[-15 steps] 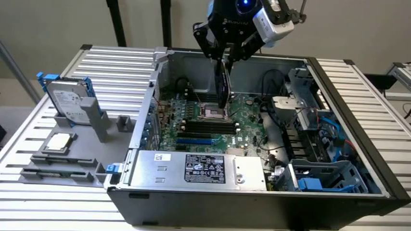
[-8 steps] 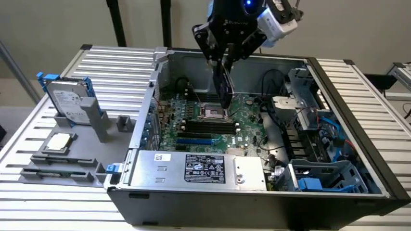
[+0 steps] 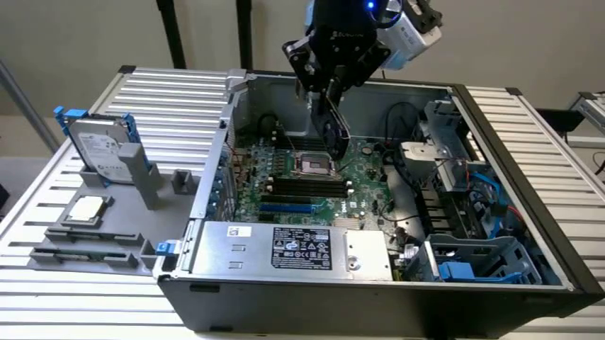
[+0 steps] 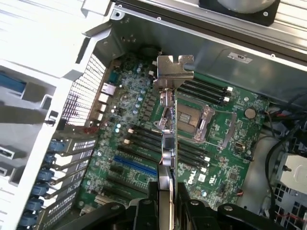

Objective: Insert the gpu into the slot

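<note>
Gpu [image 3: 335, 134] in pincer [image 3: 326, 95], apparently well above motherboard [image 3: 364, 180], over open case [image 3: 378, 304]

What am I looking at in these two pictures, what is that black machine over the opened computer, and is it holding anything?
The machine is a robot arm ending in a gripper, a two-fingered clamp. One picture comes from a camera standing apart from the arm. The other comes from a camera on the arm's wrist, looking past the fingers. An open computer case lies on a slatted table, with its green motherboard and silver power supply showing. At the exterior view's left, a hard drive stands on a grey holder. The gripper is shut on the gpu, a thin black card held edge-down above the motherboard, apparently not yet in a slot.
</note>
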`<state>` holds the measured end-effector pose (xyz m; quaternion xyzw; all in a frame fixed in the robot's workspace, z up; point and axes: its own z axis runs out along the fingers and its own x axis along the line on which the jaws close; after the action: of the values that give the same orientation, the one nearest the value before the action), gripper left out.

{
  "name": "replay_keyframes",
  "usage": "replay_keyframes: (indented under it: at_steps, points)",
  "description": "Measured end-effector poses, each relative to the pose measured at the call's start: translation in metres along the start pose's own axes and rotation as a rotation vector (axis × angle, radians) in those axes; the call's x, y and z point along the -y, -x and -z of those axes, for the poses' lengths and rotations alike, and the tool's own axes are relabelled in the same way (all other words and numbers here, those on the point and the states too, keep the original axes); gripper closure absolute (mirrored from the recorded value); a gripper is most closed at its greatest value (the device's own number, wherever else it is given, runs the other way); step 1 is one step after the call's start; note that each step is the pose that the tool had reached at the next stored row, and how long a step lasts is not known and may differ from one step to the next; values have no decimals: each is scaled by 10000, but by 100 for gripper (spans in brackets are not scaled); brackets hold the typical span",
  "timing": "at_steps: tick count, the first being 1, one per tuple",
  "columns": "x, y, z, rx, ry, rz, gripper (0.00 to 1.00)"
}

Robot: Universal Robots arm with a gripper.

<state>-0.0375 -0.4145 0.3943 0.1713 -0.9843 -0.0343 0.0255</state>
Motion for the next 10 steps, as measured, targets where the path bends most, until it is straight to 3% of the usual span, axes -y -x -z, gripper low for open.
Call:
replay_keyframes:
  at_steps: [10]
  points:
    - [2, 1, -27, -94, -86, 1811, 74]
